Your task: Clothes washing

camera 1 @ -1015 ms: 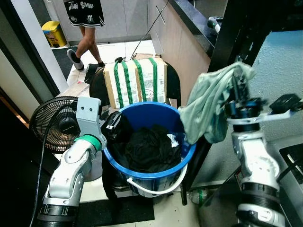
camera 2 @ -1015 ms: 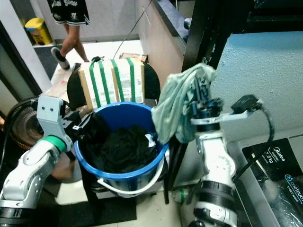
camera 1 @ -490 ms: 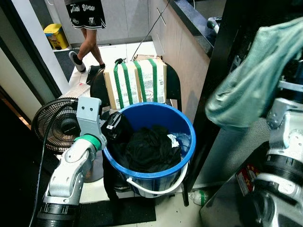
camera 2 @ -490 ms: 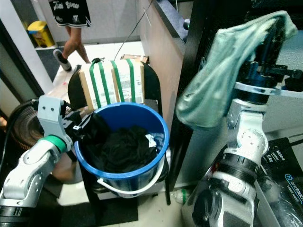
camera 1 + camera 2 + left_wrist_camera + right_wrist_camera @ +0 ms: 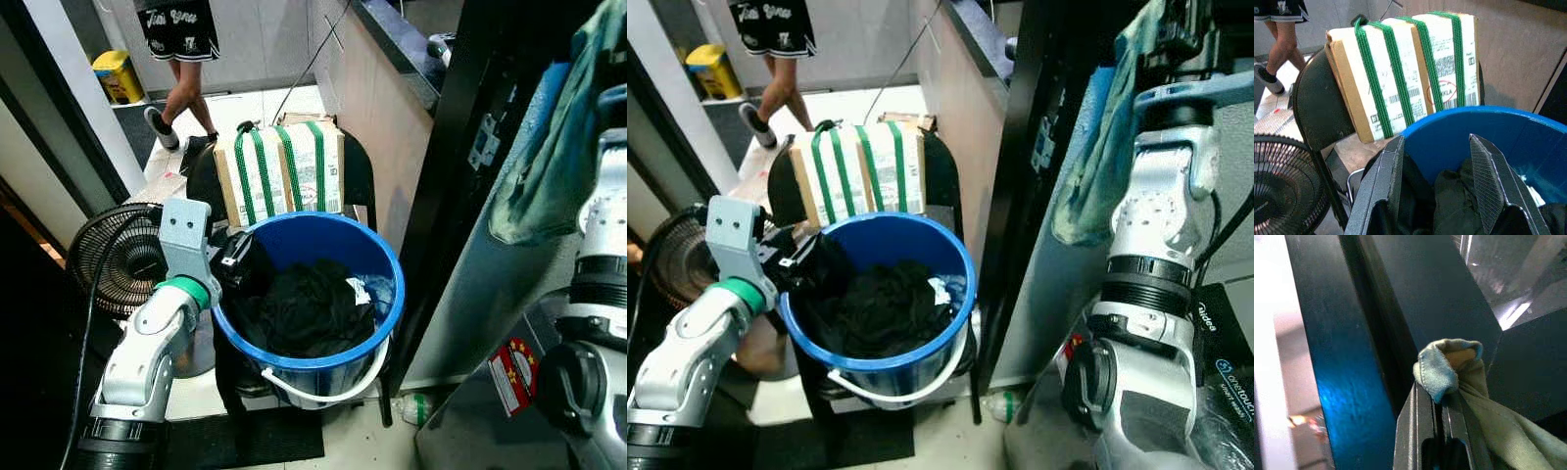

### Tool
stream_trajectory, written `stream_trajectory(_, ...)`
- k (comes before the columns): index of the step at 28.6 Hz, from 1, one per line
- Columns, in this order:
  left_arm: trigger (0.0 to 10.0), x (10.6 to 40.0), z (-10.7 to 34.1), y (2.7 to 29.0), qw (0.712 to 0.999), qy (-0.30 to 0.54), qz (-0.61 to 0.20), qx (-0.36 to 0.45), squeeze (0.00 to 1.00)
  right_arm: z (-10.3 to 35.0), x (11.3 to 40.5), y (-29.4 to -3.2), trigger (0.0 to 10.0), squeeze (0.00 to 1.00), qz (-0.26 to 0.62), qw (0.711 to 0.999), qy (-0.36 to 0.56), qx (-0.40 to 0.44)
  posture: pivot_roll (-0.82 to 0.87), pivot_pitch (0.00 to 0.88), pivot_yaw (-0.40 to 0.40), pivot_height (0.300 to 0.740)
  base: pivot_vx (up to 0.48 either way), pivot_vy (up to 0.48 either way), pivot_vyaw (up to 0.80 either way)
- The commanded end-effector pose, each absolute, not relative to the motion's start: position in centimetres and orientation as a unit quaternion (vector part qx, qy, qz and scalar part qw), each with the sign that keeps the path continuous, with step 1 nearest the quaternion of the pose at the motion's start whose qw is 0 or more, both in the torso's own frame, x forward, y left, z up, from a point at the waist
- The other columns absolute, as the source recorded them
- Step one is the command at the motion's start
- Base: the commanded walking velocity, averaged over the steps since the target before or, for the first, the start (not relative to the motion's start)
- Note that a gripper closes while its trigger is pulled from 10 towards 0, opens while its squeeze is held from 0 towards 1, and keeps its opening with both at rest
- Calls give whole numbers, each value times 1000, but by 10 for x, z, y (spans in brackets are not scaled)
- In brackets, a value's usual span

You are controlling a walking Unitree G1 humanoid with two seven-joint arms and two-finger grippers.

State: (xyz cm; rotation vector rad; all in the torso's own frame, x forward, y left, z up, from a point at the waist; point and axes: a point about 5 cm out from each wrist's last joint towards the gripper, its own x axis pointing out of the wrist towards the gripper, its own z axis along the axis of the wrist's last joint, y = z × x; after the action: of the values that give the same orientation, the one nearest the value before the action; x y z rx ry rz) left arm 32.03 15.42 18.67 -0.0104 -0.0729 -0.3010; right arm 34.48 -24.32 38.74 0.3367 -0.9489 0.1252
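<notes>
A blue bucket (image 5: 388,286) holds dark clothes (image 5: 309,308) and stands on a black chair. My left gripper (image 5: 1437,181) is open at the bucket's left rim, its fingers (image 5: 1386,181) spread over the dark clothes. High at the right, my right gripper (image 5: 1439,404) is shut on a pale green garment (image 5: 1097,157), with a fold of it pinched between the fingertips. The garment hangs down along the arm, in front of the pale blue wall beside the black frame (image 5: 460,147).
A cardboard box with green straps (image 5: 284,171) leans on the chair back behind the bucket. A fan (image 5: 122,259) stands at the left. A person's legs (image 5: 181,59) and a yellow bin (image 5: 118,73) are at the far back. A bottle (image 5: 411,406) lies on the floor.
My right arm has lifted the green garment from beside the bucket up and to the right, above the washing machine. The left gripper has stayed at the bucket rim.
</notes>
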Motion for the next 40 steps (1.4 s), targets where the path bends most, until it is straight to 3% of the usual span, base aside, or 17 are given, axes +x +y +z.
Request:
stream_trajectory(1,10000,321,199,155,987,-60,-149,15,0,371,361,-230,4039,0,52,920,-368,124,135,0,69,740,0,0,0)
stream_trajectory(2,10000,322,203,154,986,-67,-152,23,0,359,369,-227,4039,0,47,940,-322,105,135,0,69,740,0,0,0)
stream_trajectory(3,10000,326,213,153,986,-83,-145,15,0,337,374,-222,10000,0,53,953,-279,108,135,0,69,740,0,0,0)
stream_trajectory(8,10000,332,229,151,986,-103,-129,7,0,292,371,-195,10000,0,94,963,-242,78,124,0,58,740,0,0,0)
stream_trajectory(13,10000,330,216,141,986,-84,-147,7,0,255,361,-166,10000,0,108,966,-215,88,102,0,86,740,0,0,0)
stream_trajectory(20,10000,331,215,134,984,-83,-156,-7,0,248,355,-156,10000,0,114,968,-199,107,93,0,101,740,0,0,0)
stream_trajectory(25,10000,331,215,132,982,-83,-167,-11,0,247,346,-148,10000,0,183,944,-205,182,94,0,100,740,0,0,0)
stream_trajectory(27,10000,329,215,133,983,-83,-165,-8,0,249,329,-145,10000,0,261,909,-220,238,102,0,97,740,0,0,0)
stream_trajectory(31,10000,320,214,137,983,-88,-160,2,0,249,307,-134,10000,0,324,880,-226,264,100,0,99,740,0,0,0)
stream_trajectory(34,10000,312,210,144,985,-83,-153,8,0,236,311,-138,10000,0,254,906,-213,265,100,0,101,740,0,0,0)
stream_trajectory(40,10000,314,213,159,989,-86,-119,7,0,225,317,-140,10000,0,218,927,-197,232,107,0,84,740,0,0,0)
